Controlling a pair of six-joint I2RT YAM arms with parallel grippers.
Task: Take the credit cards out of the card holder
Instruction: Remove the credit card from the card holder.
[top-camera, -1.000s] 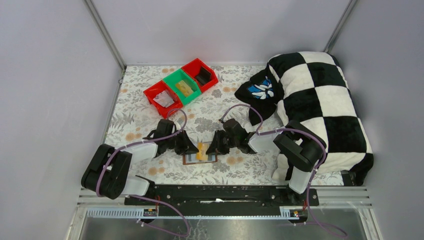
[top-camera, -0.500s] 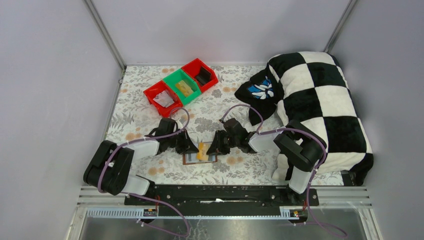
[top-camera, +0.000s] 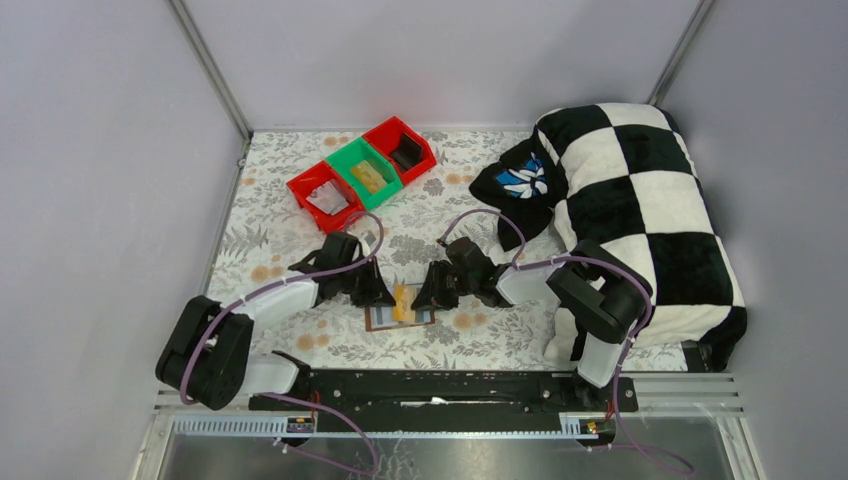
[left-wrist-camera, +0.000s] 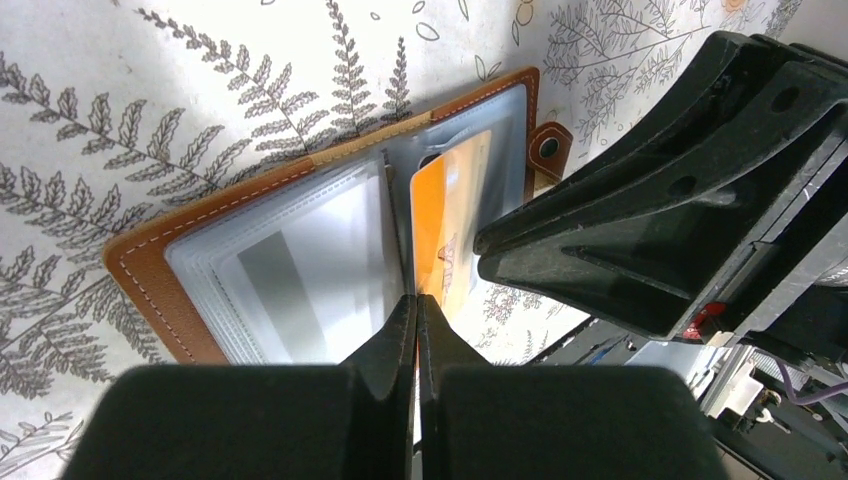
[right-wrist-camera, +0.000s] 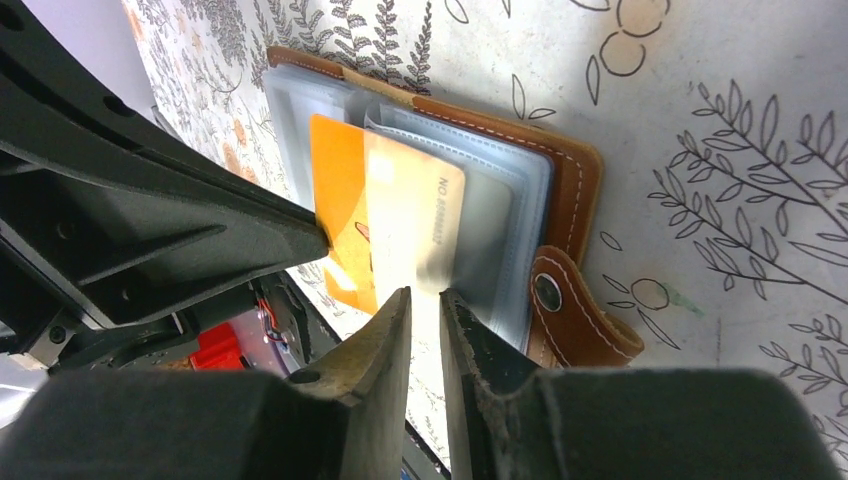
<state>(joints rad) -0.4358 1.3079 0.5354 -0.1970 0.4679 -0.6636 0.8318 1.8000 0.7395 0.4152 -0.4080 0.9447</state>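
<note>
The brown card holder (top-camera: 383, 321) lies open on the fern-print table, its grey pocket panels up; it also shows in the left wrist view (left-wrist-camera: 150, 262) and the right wrist view (right-wrist-camera: 572, 185). An orange card (left-wrist-camera: 452, 215) and a pale cream card (right-wrist-camera: 412, 215) stick out of its middle. My left gripper (left-wrist-camera: 416, 300) is shut on the orange card's edge (right-wrist-camera: 338, 190). My right gripper (right-wrist-camera: 422, 296) is slightly open at the pale card's edge, facing the left gripper (top-camera: 386, 297) across the holder. A greyish card (left-wrist-camera: 290, 280) sits in a clear pocket.
Red, green and red bins (top-camera: 364, 172) stand at the back left. A black-and-white checkered cushion (top-camera: 640, 210) and a black cloth with a blue-white print (top-camera: 520, 180) fill the right side. Grey walls enclose the table.
The left arm's elbow has swung left and its gripper has closed. The right arm and the cards look unchanged.
</note>
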